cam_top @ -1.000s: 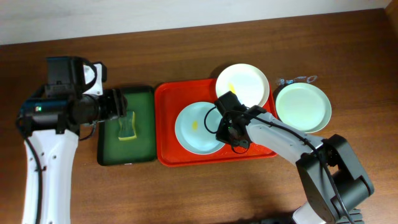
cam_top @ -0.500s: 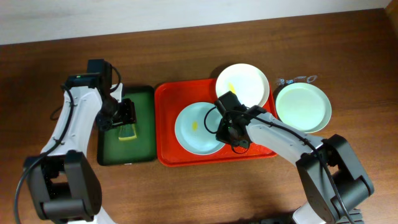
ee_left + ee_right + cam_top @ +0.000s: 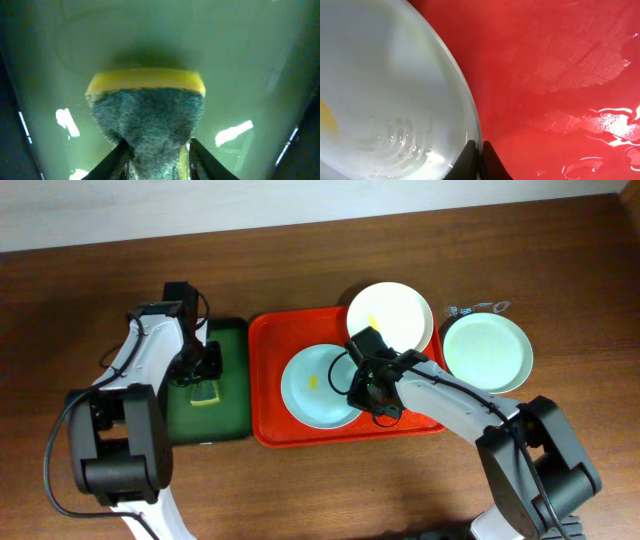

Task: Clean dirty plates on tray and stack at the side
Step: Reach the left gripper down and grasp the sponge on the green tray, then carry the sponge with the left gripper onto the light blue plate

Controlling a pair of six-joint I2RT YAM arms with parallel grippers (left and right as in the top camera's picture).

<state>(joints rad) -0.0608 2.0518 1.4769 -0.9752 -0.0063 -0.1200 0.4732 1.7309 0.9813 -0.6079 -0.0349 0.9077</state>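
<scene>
Overhead: blue plate (image 3: 315,385) flat in red tray (image 3: 268,340), right gripper (image 3: 479,152) clamped on its rim, left gripper (image 3: 156,160) squeezing sponge (image 3: 147,100) at left

Left to right on the table (image 3: 300,490) you find the small tray (image 3: 232,405), the large tray (image 3: 268,345) just beside it, then the lone plate (image 3: 487,352) on the table itself. The sponge (image 3: 205,393) lies in the small tray. In the large tray, the near plate (image 3: 312,390) sits left of centre. The far plate (image 3: 392,315) sits over the back right corner, just beside the lone plate.
</scene>
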